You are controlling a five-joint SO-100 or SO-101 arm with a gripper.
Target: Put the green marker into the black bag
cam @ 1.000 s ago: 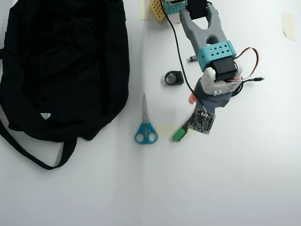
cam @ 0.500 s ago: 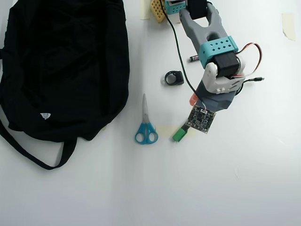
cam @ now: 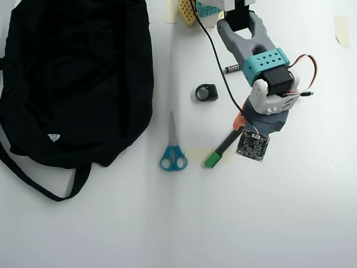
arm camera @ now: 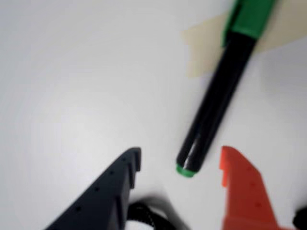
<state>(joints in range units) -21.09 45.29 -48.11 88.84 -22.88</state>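
The green marker point(arm camera: 218, 96) lies flat on the white table, black barrel with its green cap at the top right and its small green tip near my fingers. My gripper point(arm camera: 182, 160) is open, with the dark finger point(arm camera: 115, 184) left of the tip and the orange finger point(arm camera: 242, 184) right of it, not touching. In the overhead view the marker point(cam: 222, 147) lies diagonally under my gripper point(cam: 239, 124), its cap toward the scissors. The black bag point(cam: 78, 72) fills the upper left, strap trailing below it.
Blue-handled scissors point(cam: 173, 146) lie between bag and marker. A small black ring-shaped object point(cam: 206, 92) and a battery point(cam: 232, 68) lie near the arm. A piece of beige tape point(arm camera: 206, 43) is stuck under the marker's cap. A black cable point(cam: 215, 56) runs along the arm.
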